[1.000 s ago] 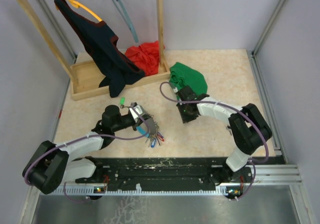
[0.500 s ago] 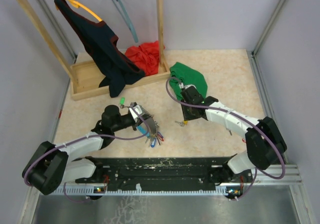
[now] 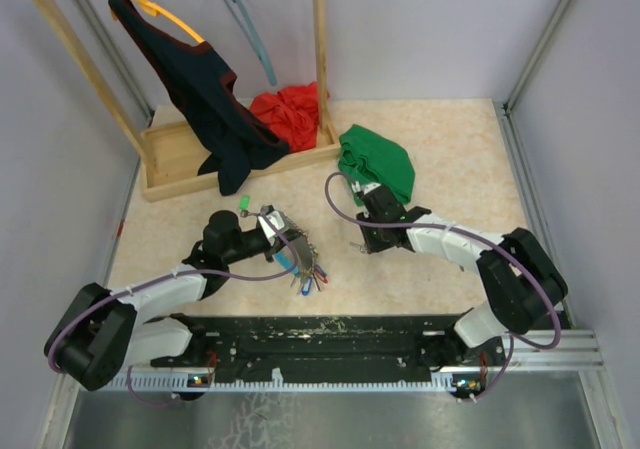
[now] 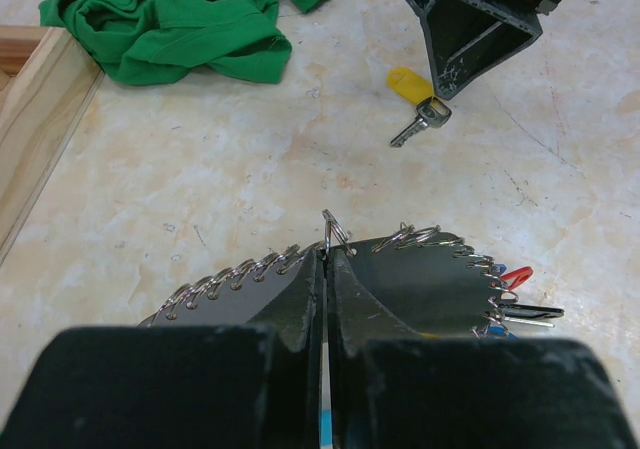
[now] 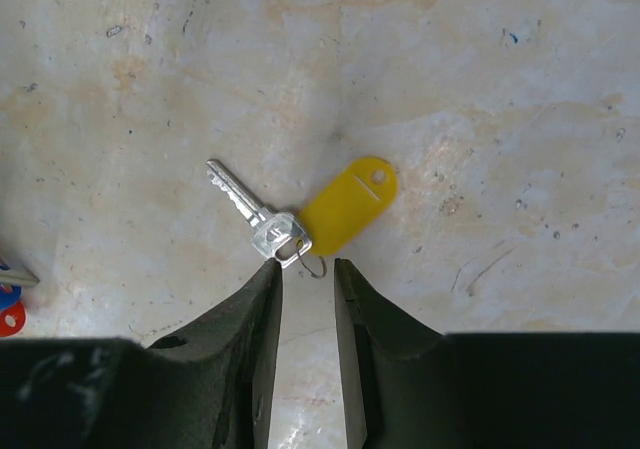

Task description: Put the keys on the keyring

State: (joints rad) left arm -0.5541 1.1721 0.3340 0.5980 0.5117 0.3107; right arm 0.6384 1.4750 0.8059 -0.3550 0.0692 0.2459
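Observation:
My left gripper is shut on the keyring and holds it just above the table. Its light-blue segment and cluster of coloured-tagged keys hang toward me. In the left wrist view the wire stands pinched between the closed jaws. A green tag shows beside that gripper. A silver key with a yellow tag lies flat on the table. My right gripper is open and empty, its tips either side of the key's small ring. The key also shows in the left wrist view.
A green cloth lies just behind the right gripper. A wooden clothes rack with a dark garment and a red cloth stands at the back left. Side walls bound the table.
My right gripper has swung down and left over the yellow-tagged key, which lay uncovered half a second ago. The left gripper and keyring have not moved.

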